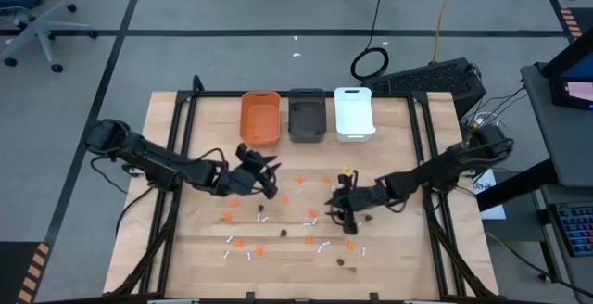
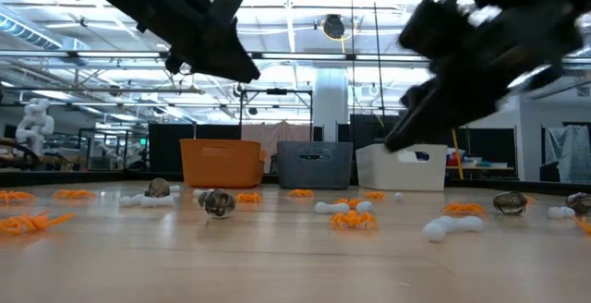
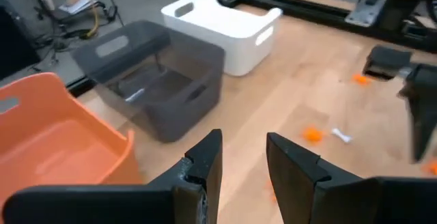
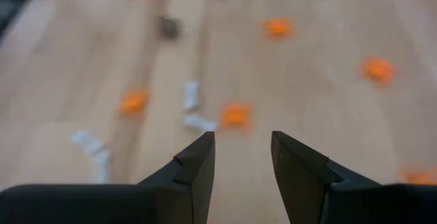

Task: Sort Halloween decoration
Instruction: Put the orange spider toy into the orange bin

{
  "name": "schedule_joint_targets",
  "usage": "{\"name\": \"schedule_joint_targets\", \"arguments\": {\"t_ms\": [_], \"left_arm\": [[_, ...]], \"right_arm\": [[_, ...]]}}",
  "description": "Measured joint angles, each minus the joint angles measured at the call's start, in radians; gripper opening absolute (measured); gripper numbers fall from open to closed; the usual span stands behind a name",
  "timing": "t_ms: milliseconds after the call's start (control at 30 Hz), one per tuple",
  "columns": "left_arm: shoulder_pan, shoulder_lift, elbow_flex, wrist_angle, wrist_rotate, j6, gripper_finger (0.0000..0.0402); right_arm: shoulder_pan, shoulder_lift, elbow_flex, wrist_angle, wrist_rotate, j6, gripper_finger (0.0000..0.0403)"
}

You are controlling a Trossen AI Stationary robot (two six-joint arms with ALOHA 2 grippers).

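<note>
The Halloween decoration [image 1: 278, 221] is lying scattered across the table [image 1: 185, 248], in front of three bins [image 1: 307, 116]. Pieces are looking tiny, light, likely slippery; a centred pinch is advisable. The left gripper [image 3: 244, 157] and right gripper [image 4: 243, 153] are standing apart, holding nothing.

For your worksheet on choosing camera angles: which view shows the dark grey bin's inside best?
The left wrist view: the dark grey bin is close, its inside visible. High view shows it small; low view only its front wall; right wrist view misses it.
</note>
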Motion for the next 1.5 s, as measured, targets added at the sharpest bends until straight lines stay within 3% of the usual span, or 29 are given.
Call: {"name": "schedule_joint_targets", "arguments": {"t_ms": [233, 533, 867, 1033, 1233, 1500], "left_arm": [[-0.036, 0.067, 0.000, 0.127, -0.007, 0.008, 0.0113], [-0.051, 0.126, 0.000, 0.281, -0.004, 0.008, 0.0113], [-0.075, 0.128, 0.000, 0.302, -0.001, 0.009, 0.0113], [-0.075, 0.128, 0.000, 0.309, -0.001, 0.009, 0.0113], [-0.075, 0.128, 0.000, 0.319, -0.001, 0.017, 0.0113], [-0.085, 0.128, 0.000, 0.320, -0.001, 0.011, 0.0113]], "right_arm": [[0.079, -0.090, -0.001, -0.282, -0.011, 0.075, 0.0130], [0.098, 0.010, -0.002, -0.262, -0.008, 0.110, 0.0130], [0.097, 0.060, -0.001, -0.212, -0.004, 0.079, 0.0128], [0.097, 0.101, 0.002, -0.191, 0.001, 0.076, 0.0094], [0.097, 0.133, 0.002, -0.128, 0.003, 0.065, 0.0012], [0.097, 0.102, -0.003, -0.081, 0.002, -0.009, 0.0001]]}}
